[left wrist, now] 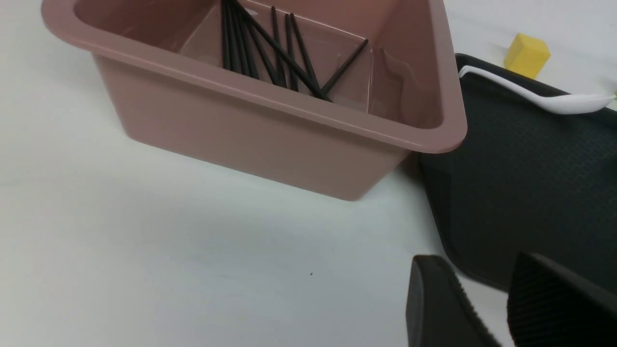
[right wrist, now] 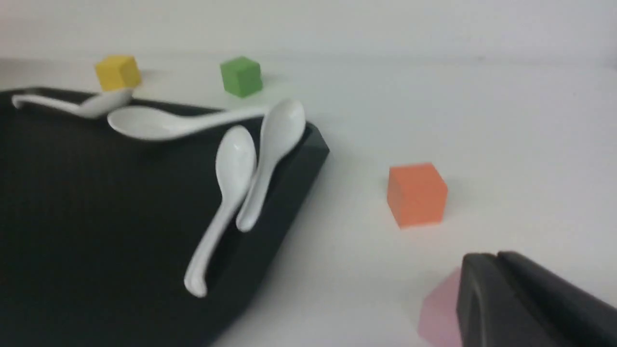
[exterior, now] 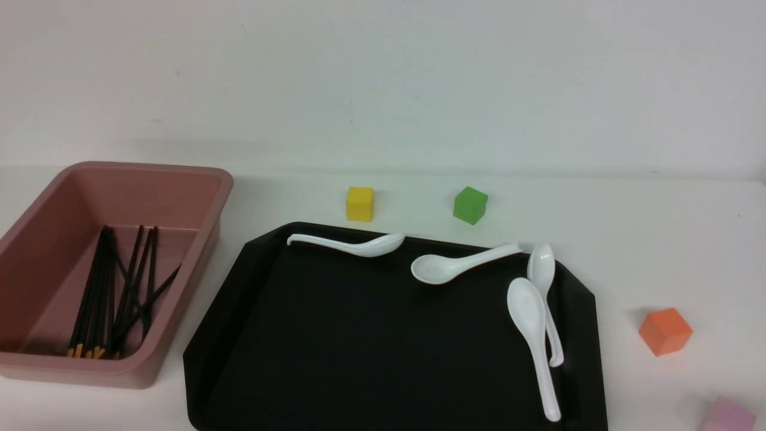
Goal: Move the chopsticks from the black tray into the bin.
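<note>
The chopsticks [exterior: 114,293] all lie in the bin [exterior: 197,179], a loose bundle of thin black sticks leaning along its floor, yellow tips toward my side; they overlap too much for me to count them surely. None shows on the black tray [exterior: 359,347].

Four white spoons remain on the tray: one [exterior: 350,243] along the far rim, one [exterior: 455,265] beside it with its handle reaching the cut-off far-right corner, and two [exterior: 538,323] lying side by side and touching along the right edge, the outer one propped on the rim. Four cubes stand on the white table [exterior: 658,239]: a yellow cube [exterior: 359,203] and a green cube [exterior: 470,205] beyond the tray's far edge, an orange cube [exterior: 665,331] to its right, and a pink cube [exterior: 727,416] nearer me.

My left gripper [left wrist: 487,308] hangs over bare table just off the tray's near-left corner, its jaws parted by a narrow gap and empty. My right gripper [right wrist: 501,270] sits over the table right of the tray, next to the pink cube, jaws all but touching and holding nothing.

The tray's middle and left are bare. The bin's right wall stands near the tray's left rim with a strip of table between.
</note>
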You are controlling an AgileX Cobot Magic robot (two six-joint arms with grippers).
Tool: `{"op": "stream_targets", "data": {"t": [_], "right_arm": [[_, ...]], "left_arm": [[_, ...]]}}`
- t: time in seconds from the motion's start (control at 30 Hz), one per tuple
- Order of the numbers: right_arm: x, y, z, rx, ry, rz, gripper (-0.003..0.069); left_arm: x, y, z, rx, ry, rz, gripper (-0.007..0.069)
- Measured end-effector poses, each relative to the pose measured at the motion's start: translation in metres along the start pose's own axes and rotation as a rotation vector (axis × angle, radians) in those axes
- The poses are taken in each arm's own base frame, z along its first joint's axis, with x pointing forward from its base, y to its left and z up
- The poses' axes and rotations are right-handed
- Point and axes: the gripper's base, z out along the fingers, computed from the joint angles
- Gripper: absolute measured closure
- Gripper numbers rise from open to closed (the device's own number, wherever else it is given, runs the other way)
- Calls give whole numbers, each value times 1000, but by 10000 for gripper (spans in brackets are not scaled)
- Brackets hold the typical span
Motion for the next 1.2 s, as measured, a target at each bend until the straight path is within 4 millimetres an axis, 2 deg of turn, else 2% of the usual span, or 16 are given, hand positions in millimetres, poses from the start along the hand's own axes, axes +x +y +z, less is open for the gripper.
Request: {"op": "stream_targets", "data": {"t": [0.17, 1.2], "right_arm": [[3, -1, -1, 26, 41, 7, 615], [3, -2, -1, 41, 42, 14, 573]], "left_arm": [[0, 0, 0, 0, 0, 0, 386], [0, 0, 0, 0, 0, 0, 386]]}}
